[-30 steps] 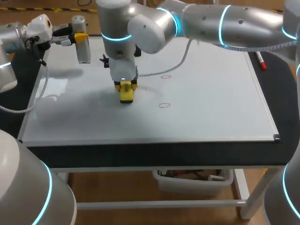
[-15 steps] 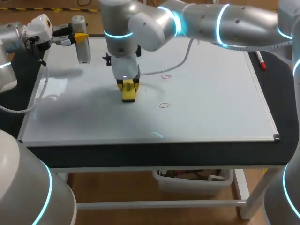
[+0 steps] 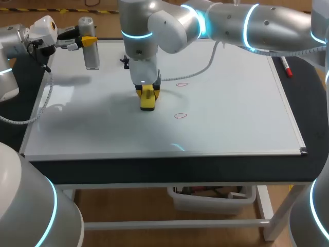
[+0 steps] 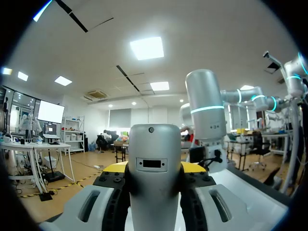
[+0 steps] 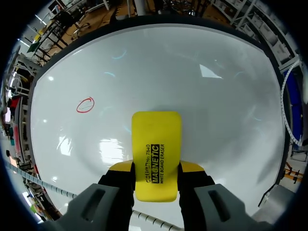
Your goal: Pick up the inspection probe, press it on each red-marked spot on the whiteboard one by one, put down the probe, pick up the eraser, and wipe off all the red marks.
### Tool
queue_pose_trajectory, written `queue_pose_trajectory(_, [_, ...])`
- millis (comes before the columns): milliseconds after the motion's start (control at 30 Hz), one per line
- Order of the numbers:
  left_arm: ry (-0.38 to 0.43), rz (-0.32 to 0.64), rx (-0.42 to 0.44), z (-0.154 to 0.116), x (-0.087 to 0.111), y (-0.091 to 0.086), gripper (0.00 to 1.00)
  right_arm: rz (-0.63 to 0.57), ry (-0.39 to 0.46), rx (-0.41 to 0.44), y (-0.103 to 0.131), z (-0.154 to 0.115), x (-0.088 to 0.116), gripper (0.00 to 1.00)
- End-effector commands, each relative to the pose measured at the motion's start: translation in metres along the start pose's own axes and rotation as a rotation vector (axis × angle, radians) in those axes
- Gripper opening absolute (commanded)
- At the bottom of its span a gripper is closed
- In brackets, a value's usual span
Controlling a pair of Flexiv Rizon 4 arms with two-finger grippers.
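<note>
Probe (image 4: 154, 173) blocks middle of left gripper (image 4: 154, 168); fingertips (image 4: 114, 167) show only as yellow slivers, probe's lower end cut off by edge. Head view: right gripper (image 3: 146, 90) fingers visible beside eraser; whether eraser (image 3: 148, 100) touches whiteboard (image 3: 231, 113) unclear. Eraser underside hidden. Marker (image 3: 286, 68) far end hidden under right arm.

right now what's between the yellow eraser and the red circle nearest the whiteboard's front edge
Nothing: only bare whiteboard lies between the eraser and that red circle. The head view shows the stretch plainly.

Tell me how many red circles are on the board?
2. One red circle sits right of the eraser, one nearer the front edge. The right arm may hide more.
</note>
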State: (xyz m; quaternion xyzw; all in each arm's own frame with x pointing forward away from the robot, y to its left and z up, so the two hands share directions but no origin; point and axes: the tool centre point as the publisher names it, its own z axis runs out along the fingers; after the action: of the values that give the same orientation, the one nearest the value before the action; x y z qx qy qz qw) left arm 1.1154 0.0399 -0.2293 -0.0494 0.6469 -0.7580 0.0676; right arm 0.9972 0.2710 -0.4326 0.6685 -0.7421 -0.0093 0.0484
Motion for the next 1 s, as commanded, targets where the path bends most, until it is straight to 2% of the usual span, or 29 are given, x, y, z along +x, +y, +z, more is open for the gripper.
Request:
queue_pose_trajectory(33, [-0.007, 0.002, -0.003, 0.001, 0.003, -0.002, 0.00, 0.011, 0.002, 0.002, -0.001, 0.014, 0.013, 0.00])
queue_pose_trajectory(367, [-0.007, 0.002, -0.003, 0.001, 0.003, -0.002, 0.00, 0.053, 0.013, -0.004, -0.002, 0.016, 0.030, 0.00])
queue_pose_trajectory(700, [-0.007, 0.002, -0.003, 0.001, 0.003, -0.002, 0.00, 0.082, 0.014, 0.008, -0.004, 0.009, 0.037, 0.00])
queue_pose_trajectory(1000, [-0.007, 0.002, -0.003, 0.001, 0.003, -0.002, 0.00, 0.130, -0.008, 0.090, -0.015, -0.043, 0.053, 0.00])
